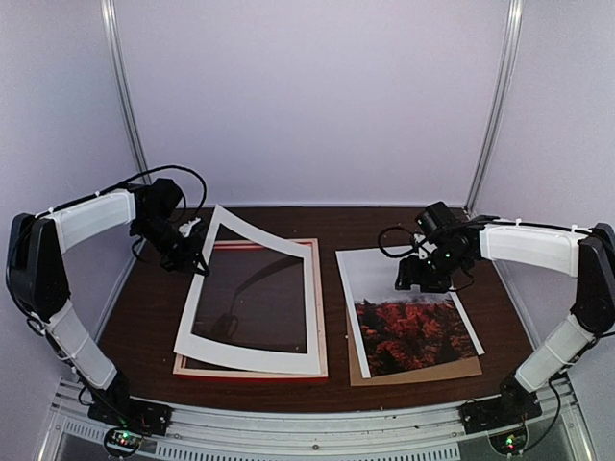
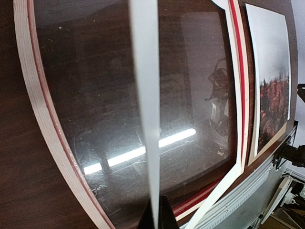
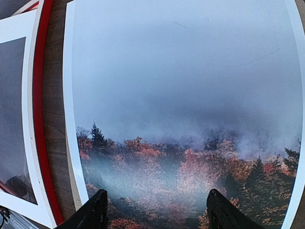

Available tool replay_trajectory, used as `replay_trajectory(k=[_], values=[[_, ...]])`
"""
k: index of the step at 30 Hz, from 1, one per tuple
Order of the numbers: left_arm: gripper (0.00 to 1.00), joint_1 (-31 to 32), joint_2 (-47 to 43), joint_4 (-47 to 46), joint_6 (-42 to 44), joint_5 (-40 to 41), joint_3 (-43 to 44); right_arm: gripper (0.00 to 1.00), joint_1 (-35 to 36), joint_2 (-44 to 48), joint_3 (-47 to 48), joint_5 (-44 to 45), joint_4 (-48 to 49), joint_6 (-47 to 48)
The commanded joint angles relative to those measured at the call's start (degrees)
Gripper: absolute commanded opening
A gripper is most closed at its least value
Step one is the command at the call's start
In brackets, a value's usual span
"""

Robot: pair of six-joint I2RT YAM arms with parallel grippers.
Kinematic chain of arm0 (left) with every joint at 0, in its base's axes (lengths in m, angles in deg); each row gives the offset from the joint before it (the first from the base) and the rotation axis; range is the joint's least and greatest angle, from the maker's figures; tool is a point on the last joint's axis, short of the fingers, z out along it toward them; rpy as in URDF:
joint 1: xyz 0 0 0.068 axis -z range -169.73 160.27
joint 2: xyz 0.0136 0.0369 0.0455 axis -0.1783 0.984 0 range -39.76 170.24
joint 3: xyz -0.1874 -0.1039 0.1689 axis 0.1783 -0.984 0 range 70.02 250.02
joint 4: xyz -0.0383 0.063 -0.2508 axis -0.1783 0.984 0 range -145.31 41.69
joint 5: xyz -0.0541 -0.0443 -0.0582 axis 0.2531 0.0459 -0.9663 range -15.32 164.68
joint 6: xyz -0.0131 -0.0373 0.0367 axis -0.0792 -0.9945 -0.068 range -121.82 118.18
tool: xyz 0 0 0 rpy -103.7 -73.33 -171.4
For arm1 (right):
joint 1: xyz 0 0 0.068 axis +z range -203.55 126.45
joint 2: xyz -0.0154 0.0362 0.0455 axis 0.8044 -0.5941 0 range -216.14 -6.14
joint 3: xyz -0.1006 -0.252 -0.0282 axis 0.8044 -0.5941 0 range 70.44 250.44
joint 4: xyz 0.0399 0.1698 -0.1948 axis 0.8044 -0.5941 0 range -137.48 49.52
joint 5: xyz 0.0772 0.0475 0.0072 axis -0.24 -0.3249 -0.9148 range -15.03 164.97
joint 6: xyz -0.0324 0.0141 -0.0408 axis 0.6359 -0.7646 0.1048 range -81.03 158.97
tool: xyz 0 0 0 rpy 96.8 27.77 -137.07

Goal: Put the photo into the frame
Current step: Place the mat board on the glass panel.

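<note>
The left pincer (image 2: 157, 215) is shut on the edge of the white mat (image 2: 148, 109), which runs away from its tips edge-on up the middle of the left wrist view. In the top view that pincer (image 1: 200, 259) sits left of centre and holds the mat (image 1: 252, 357) by its left edge, the upper left corner curled up off the frame (image 1: 252, 375) while the lower edge lies on it. Under the lifted mat the frame (image 2: 34, 124) lies flat on the dark table (image 1: 144, 327) with a glossy clear pane (image 2: 95, 86) showing in its opening.

The right pincer (image 3: 157, 214) stands open, gripping nothing, its two dark fingers (image 3: 95, 212) at the lower edge of the right wrist view, poised above the photo (image 3: 190, 95). From above, this pincer (image 1: 423, 280) hovers over the upper part of the photo (image 1: 415, 322), right of centre, apart from the frame. The print lies on the brown backing board (image 1: 423, 370), whose edge shows below it.

By my reckoning the task is at an early stage: the mat is being set into place on the frame, but the photo is not yet picked up. Left to do: grasp the print, carry it leftward and lay it in the frame
</note>
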Motion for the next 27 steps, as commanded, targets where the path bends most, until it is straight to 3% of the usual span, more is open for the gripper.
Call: replay_trajectory(k=[1,14,27], values=[[0.0,-0.5,1.4,-1.7,0.2,0.2,1.8,0.7,0.3,-0.5,-0.5,-0.2,0.6,0.1],[0.0,-0.5,3.7,-2.6,-0.3,2.9,3.6,0.71,0.4,-1.2,-0.5,-0.2,1.0,-0.1],[0.0,-0.5,5.1,-3.4,-0.7,0.3,2.1,0.72,0.4,-1.6,-0.9,-0.5,1.9,-0.2]])
